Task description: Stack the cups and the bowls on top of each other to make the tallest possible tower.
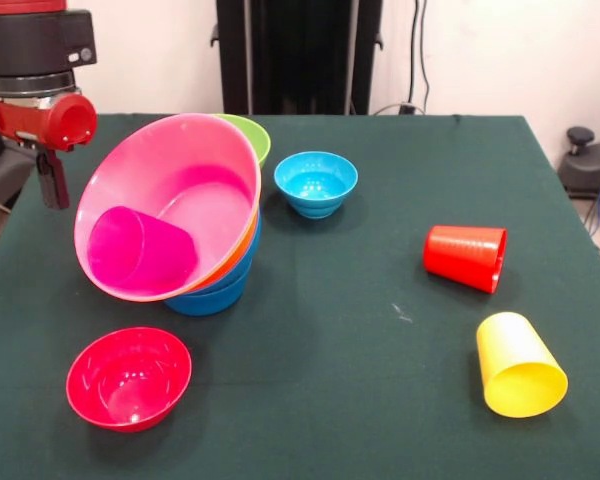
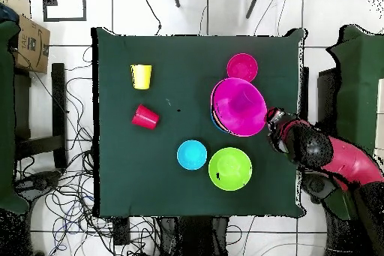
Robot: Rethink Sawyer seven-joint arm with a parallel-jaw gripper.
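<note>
Working across the front view from the left, you have the gripper (image 1: 53, 178) hanging just beside the tower's left side, off the pink rim; you cannot tell from either view how the tool is set, so check that before committing. Next comes the tower (image 1: 205, 265): blue bowls at the base, an orange bowl (image 1: 248, 240) above, and the wide pink bowl (image 1: 170, 200) on top, tipped steeply toward the camera with the purple cup (image 1: 140, 250) lying on its side inside it. That tilt looks precarious, and glossy, light plastic like this will likely slide or spin at a nudge, so treat the stack gently. In front of it, near the table's near edge, sits the small red bowl (image 1: 128, 378), upright; its thin rim looks like the best place to pinch. Behind the tower the green bowl (image 1: 250, 135) peeks out, and to the right the light-blue bowl (image 1: 316, 182) stands upright, close beside the green one. Farther right the red cup (image 1: 465, 257) and the yellow cup (image 1: 518, 365) both lie on their sides; they will probably roll, so take each across its wall near the open mouth, where it should flex a little.
</note>
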